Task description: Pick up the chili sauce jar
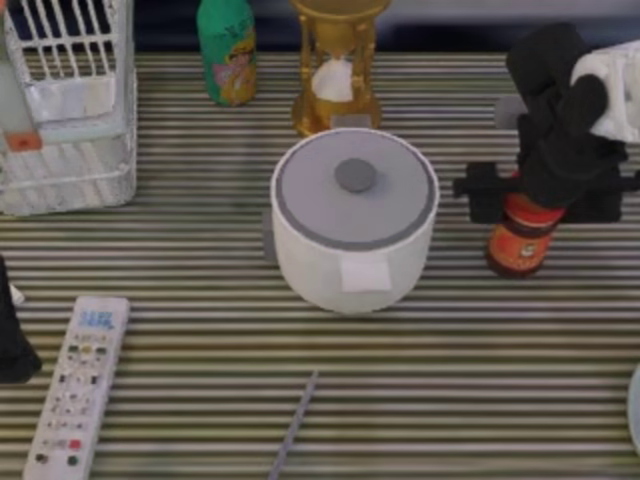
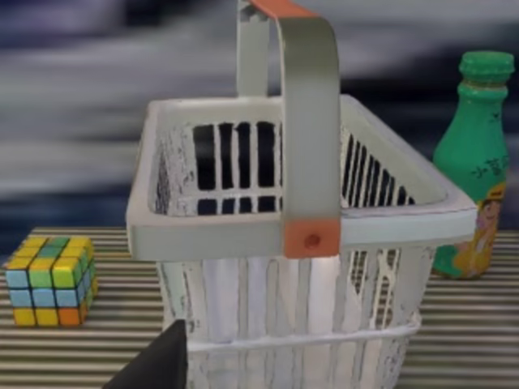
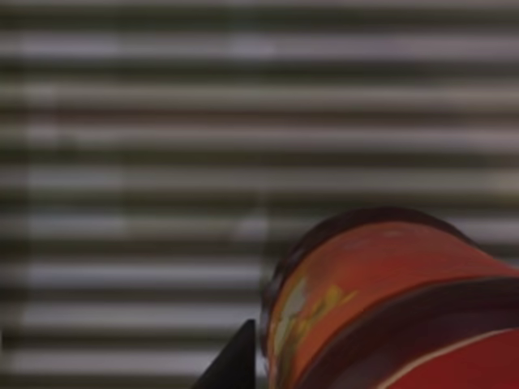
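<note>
White wire basket fills the table's far left corner, with a white remote control near the front edge below it. The left gripper sits parked at the left edge; I cannot tell how its fingers are set. Further right stand a green bottle and a gold hourglass at the back, then the white cooker at centre. On the right, the chili sauce jar stands upright on the striped tabletop, well apart from the cooker. The right gripper is over its lid, fingers flanking the top; whether they already pinch it is not clear. The step appears to be the grasp itself. Next likely comes a firm squeeze, then a straight lift.
</note>
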Motion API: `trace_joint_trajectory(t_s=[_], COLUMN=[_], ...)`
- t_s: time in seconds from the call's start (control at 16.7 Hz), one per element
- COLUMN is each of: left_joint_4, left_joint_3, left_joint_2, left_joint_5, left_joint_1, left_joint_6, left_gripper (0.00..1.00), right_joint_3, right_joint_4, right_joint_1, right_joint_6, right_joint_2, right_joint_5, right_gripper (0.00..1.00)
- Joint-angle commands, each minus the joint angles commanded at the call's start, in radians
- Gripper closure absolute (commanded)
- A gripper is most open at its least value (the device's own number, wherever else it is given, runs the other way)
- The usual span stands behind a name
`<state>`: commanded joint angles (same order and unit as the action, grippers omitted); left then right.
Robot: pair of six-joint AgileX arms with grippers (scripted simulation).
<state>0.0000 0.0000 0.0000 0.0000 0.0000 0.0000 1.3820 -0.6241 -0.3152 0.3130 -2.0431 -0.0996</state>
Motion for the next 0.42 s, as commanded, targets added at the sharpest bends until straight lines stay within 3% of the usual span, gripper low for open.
trace_joint_trajectory(t_s=[0.12, 0.42], left_joint_4=[0.0, 0.0], left_joint_3=[0.0, 0.0], left_joint_2=[0.0, 0.0], left_joint_5=[0.0, 0.0], left_joint_1=[0.0, 0.0], left_joint_6=[0.0, 0.0], left_gripper=[0.0, 0.0], right_joint_3=[0.0, 0.0], right_joint_4=[0.0, 0.0], right_joint_1=[0.0, 0.0], right_joint_6=[0.0, 0.0], right_joint_2=[0.0, 0.0], right_joint_5=[0.0, 0.0], right_gripper=[0.0, 0.0])
